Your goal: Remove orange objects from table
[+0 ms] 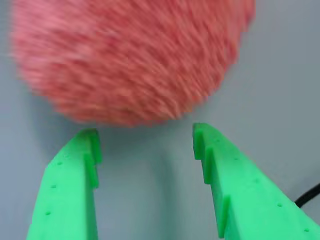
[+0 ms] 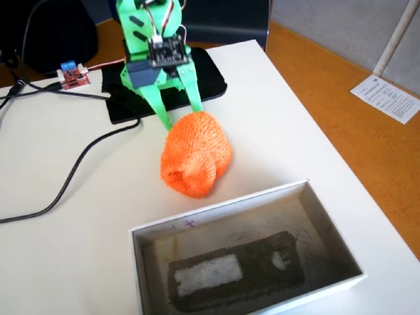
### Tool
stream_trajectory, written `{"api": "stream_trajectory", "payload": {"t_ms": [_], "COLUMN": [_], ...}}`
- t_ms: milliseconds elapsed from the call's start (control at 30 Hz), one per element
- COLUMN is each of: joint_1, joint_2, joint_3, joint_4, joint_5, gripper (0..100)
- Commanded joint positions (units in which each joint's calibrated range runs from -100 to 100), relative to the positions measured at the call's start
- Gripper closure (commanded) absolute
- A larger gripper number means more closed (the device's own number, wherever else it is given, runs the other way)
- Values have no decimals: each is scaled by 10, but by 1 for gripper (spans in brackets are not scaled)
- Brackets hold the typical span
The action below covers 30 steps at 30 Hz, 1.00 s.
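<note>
White desk (image 2: 59, 249) was seen throughout, with an open box (image 2: 331, 226) set nearest the fixed camera. Just beyond it the orange fuzzy ball (image 2: 195, 154) was parked on the desk. Farther back, the green fingers (image 2: 180, 113) were spread wide, nothing gripped, the ball lying straight ahead of their tips (image 1: 144, 132).

Blurred orange object (image 1: 132, 57) fills wrist view
Its top runs past the frame edge; the box (image 2: 328, 216) is cropped below in the fixed view.
</note>
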Motion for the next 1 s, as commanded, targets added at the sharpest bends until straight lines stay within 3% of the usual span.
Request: {"api": "stream_trajectory", "payload": {"t_ms": [0, 100, 200, 433, 700, 967], "joint_1": [-10, -7, 10, 49, 59, 116], "joint_2": [42, 88, 184, 400, 498, 510], "joint_3": [-194, -280, -332, -310, -272, -141], "joint_4": [-24, -107, -128, -112, -130, -256], "joint_5": [-18, -42, -33, 25, 44, 83], "gripper": [80, 83, 78, 44, 39, 39]}}
